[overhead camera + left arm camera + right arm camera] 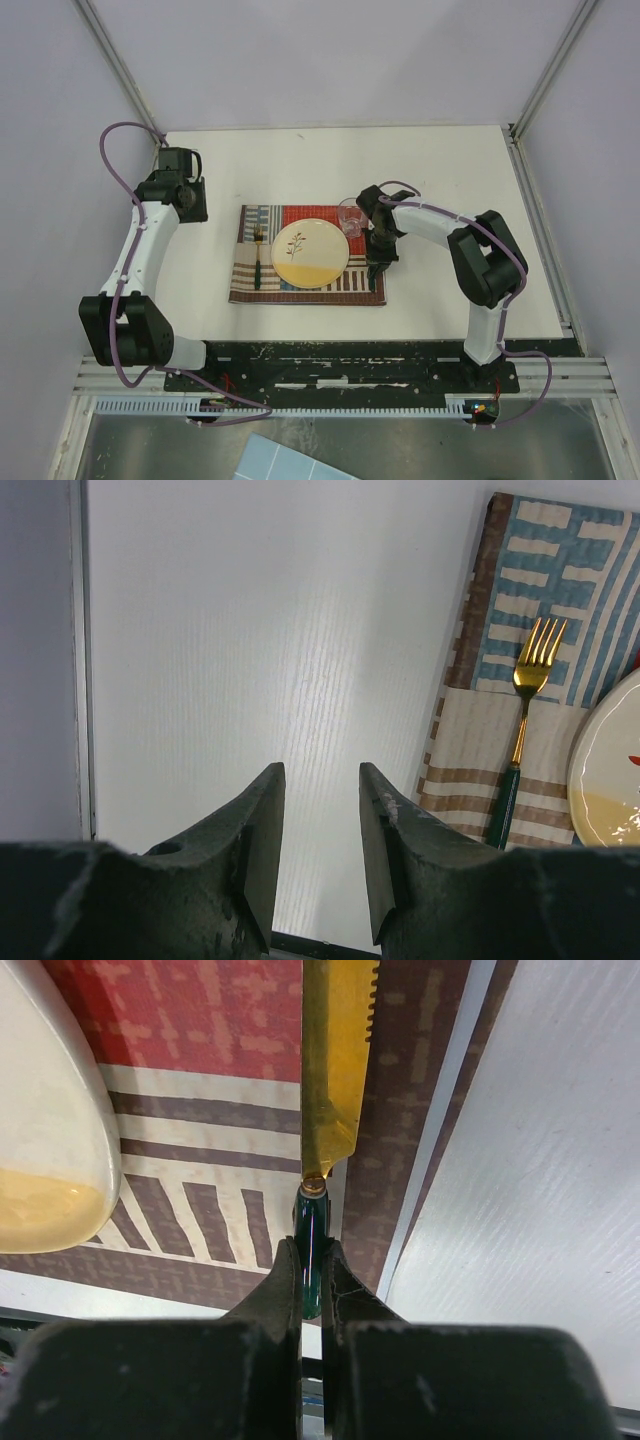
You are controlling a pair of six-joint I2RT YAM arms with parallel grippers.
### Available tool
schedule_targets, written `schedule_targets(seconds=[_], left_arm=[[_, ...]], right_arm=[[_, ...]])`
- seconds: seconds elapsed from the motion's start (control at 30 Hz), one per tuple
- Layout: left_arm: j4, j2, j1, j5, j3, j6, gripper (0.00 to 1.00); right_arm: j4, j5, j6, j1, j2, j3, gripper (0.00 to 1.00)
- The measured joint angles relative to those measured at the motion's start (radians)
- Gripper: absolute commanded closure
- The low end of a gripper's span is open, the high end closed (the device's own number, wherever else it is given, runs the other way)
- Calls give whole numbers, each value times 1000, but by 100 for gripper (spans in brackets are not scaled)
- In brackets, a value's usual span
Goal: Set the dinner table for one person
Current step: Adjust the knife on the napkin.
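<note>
The right gripper (312, 1260) is clenched on the green handle of the gold-bladed knife (335, 1070). The knife extends straight ahead of the fingers, its long axis parallel to the right edge of the striped placemat (200, 1020), between the plate (45, 1110) and that edge; whether the blade rests on the cloth cannot be told. The left gripper (320, 775), jaws parted and empty, hangs over bare dinner table (250, 630) left of the placemat near the fork (525, 715), so the right arm is judged nearer the release spot, directly beneath it.

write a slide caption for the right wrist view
Right gripper shut on the green-handled knife, blade over the placemat beside the plate
</note>
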Motion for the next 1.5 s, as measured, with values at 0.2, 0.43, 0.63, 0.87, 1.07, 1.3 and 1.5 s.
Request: schedule_targets(seconds=[0.2,0.43,0.63,0.87,1.07,1.3,1.5], left_arm=[[0,0,0,0,0,0,57],[0,0,0,0,0,0,57],[0,0,0,0,0,0,57],[0,0,0,0,0,0,57],[0,0,0,0,0,0,57],[0,0,0,0,0,0,58],[0,0,0,0,0,0,58]], right_arm=[[-3,0,-14,0,0,1,99],[-5,-3,-16,0,3,5,92],[-6,-7,-19,0,10,15,87],[-5,-10,-19,0,11,15,76],[-3,-13,-22,-1,11,15,73],[-3,-16,-21,-1,11,15,72],[-6,-18,-22,-2,11,17,72]])
